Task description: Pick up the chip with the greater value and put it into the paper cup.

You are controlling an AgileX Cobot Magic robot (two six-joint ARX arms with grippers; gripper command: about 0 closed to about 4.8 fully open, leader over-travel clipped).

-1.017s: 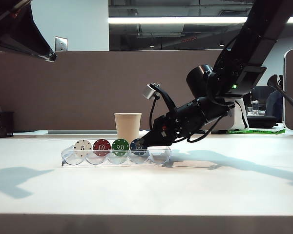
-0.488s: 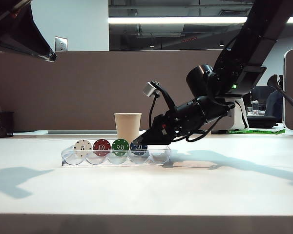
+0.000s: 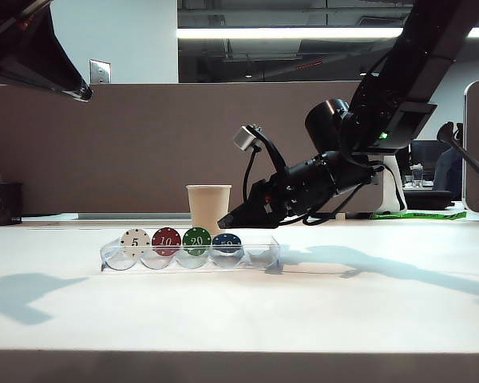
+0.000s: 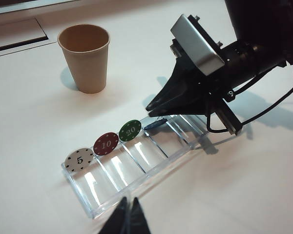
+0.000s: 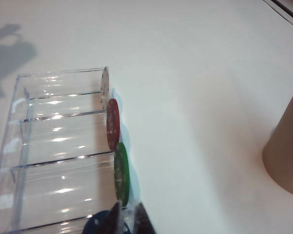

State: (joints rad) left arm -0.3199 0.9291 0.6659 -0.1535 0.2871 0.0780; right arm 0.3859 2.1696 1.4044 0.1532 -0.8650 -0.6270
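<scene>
Slanting down over chip [image 4: 156,123], right tool [image 4: 149,106], grip unclear; left tool [image 4: 129,217] clenched above tray [image 4: 151,146].

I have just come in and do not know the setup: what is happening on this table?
The right hand hangs just above the blue 50 chip, jaws slightly open and holding nothing. The chip sits tilted in its slot of the clear tray, beside the green 20 chip, red 10 chip and white 5 chip. The paper cup stands empty behind the tray. The left hand is held high, touching nothing, jaws shut.
</scene>
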